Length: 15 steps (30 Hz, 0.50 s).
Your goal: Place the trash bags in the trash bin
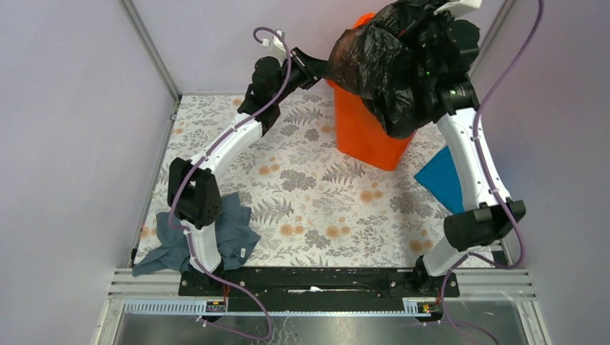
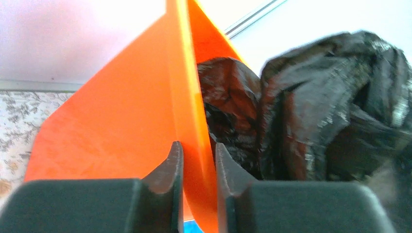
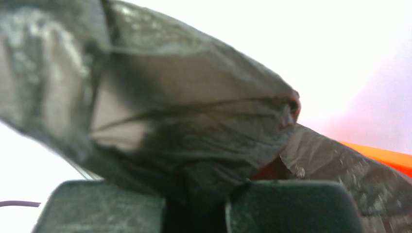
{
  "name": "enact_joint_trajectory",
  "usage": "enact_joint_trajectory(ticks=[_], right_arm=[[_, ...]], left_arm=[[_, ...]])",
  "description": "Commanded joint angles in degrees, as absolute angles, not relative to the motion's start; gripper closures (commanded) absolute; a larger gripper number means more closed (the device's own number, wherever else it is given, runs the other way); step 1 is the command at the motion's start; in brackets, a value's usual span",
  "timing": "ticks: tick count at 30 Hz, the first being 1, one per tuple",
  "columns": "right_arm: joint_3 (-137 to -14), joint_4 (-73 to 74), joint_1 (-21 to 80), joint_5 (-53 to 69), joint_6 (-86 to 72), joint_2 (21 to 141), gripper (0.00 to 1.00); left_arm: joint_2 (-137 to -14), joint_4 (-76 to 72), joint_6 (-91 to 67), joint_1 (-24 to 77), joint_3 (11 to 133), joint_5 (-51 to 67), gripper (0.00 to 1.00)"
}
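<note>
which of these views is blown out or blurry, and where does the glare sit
Right wrist: the worst, background blown to white, the trash bag soft and greyish so close to the lens. Left wrist: upper background overexposed, the trash bin wall fairly sharp, the bag's edges at right smeared. Top external: evenly lit and in focus, only small glints on the bag.

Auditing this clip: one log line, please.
left pincer: gripping trash bin wall | right pincer: gripping trash bag | bag over bin
</note>
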State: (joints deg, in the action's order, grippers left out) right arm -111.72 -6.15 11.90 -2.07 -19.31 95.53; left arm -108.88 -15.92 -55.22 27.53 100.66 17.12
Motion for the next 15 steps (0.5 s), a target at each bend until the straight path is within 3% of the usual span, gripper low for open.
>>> enact_joint_trajectory(ticks=[1, 2, 15], right_arm=[[-107.6, -12.6, 12.1, -1.5, -21.4, 88.7, 1.00], [-107.6, -12.5, 12.1, -1.8, -21.4, 88.1, 1.00], [-111.5, -7.1, 12.1, -1.3, -24.7, 83.7, 1.00]], left_arm=[[-104.6, -20.4, -53.2, 28.7, 96.0, 17.1, 0.96], [-103.7, -20.8, -53.9, 28.7, 94.7, 16.8, 1.00], [-82.7, -14.9, -59.7, 29.4, 80.5, 14.9, 1.00]])
